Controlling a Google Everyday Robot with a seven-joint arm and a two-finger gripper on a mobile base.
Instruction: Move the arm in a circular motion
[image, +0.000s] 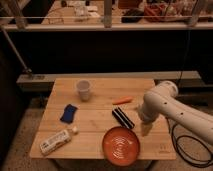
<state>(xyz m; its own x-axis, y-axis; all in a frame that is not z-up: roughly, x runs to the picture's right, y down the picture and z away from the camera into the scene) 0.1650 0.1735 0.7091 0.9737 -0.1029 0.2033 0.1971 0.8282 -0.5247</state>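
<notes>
Camera view looks down on the claw (145, 129), the tapered pale tip of the arm, pointing downward over the right part of the wooden surface (100, 107). Whether the claw is apart or together cannot be told. It sits just beside the upper right rim of the orange plate (122, 145) and near the right end of a black oblong object (122, 118) that lies at a slant on the wood.

Above the claw, the arm (162, 100) rises to a rounded white joint over the right edge of the surface. From there a thick white link runs down and to the right until it leaves the picture at the right side.

The orange plate rests at the front edge of the surface, with pale rings on its face. A thin orange stick (122, 100) lies beyond the black object, towards the middle of the wood. A white cup (83, 90) stands upright further left, near the back. A blue pad (69, 113) lies left of centre, and a white bottle (56, 141) lies on its side at the front left corner.

A black cable (187, 150) curls on the floor to the right of the surface, below the arm. Behind the surface a pale rail (100, 26) runs across a dark wall.
</notes>
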